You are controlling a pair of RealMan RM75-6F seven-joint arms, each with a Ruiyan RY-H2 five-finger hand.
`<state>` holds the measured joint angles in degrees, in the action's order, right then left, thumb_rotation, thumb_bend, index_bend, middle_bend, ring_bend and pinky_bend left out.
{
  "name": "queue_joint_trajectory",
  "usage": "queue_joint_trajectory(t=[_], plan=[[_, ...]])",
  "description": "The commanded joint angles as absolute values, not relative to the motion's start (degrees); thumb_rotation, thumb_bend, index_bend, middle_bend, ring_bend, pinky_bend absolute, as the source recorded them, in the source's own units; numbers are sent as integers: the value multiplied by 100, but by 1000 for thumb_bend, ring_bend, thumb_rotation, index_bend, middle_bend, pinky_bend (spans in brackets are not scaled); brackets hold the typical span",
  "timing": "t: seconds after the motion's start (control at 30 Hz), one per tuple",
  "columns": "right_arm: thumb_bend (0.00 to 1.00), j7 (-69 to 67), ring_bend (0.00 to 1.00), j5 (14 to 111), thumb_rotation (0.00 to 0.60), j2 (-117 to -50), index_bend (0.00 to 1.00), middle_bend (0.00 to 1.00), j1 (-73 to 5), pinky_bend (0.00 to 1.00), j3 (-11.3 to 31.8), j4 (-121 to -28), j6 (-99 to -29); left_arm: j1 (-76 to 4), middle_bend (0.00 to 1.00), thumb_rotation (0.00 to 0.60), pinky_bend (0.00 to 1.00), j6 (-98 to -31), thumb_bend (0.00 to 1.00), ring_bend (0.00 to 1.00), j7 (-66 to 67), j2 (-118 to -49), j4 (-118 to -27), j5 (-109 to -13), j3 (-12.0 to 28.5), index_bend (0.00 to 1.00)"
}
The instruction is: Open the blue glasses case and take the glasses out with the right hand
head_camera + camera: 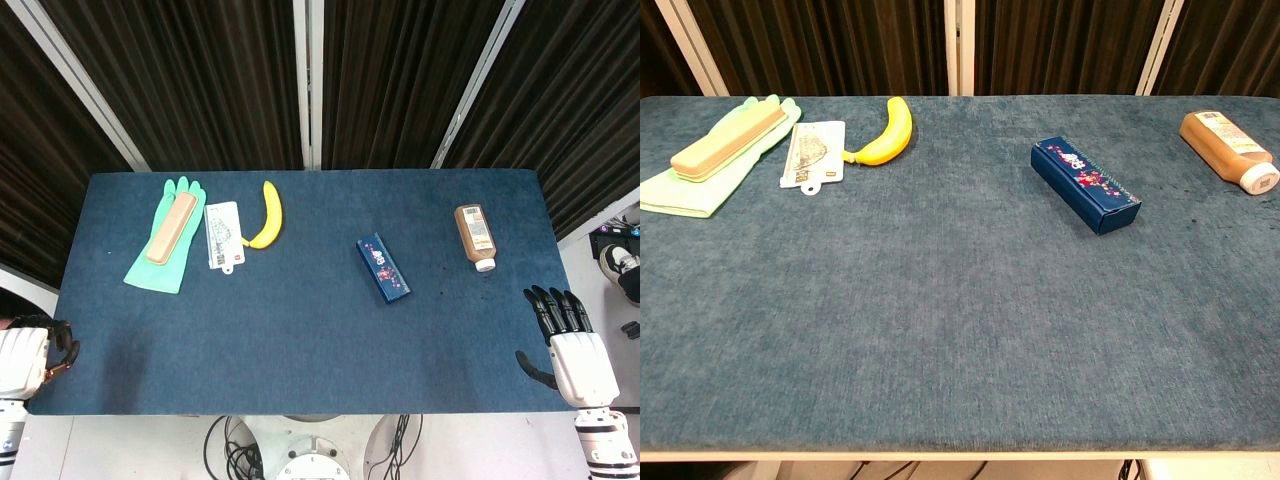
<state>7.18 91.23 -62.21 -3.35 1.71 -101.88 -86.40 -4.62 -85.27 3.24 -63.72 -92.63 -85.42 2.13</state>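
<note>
The blue glasses case (383,268) (1085,185), a long closed box with a floral print on its lid, lies on the blue table right of centre. No glasses show. My right hand (565,340) hovers over the table's right front edge, fingers stretched out and apart, holding nothing, well to the right of the case. At the left front corner my left hand (30,357) has its fingers curled in with nothing in them. The chest view shows neither hand.
A brown bottle (475,236) (1230,150) lies at the back right. At the back left lie a banana (268,214) (885,134), a white packet (223,235) (814,153) and a green glove (167,246) (710,160) with a tan block (172,227) (724,143) on it.
</note>
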Motion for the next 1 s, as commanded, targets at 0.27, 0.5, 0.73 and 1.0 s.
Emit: queue_joint_trajectory(t=[0.27, 0.5, 0.73, 1.0], plan=[[184, 703, 0, 9109, 600, -6218, 0, 83, -478, 0, 203, -10179, -8435, -458, 664, 600, 367, -8535, 373, 428, 328, -6374, -9265, -8547, 212, 663], [308, 401, 0, 8653, 600, -6216, 0, 134, -1119, 0, 497, -10141, -7455, -460, 664, 600, 367, -8531, 373, 429, 331, -6374, -9266, -8545, 213, 663], [580, 190, 0, 7574, 600, -6481, 0, 220, -2207, 0, 995, -9800, -5779, -461, 665, 600, 367, -8527, 373, 429, 325, -6373, -9267, -8539, 215, 663], [680, 670, 0, 6165, 600, -7151, 0, 229, -3268, 0, 1335, -8964, -4476, -468, 664, 600, 367, -8511, 373, 429, 273, -6362, -9261, -8539, 216, 663]])
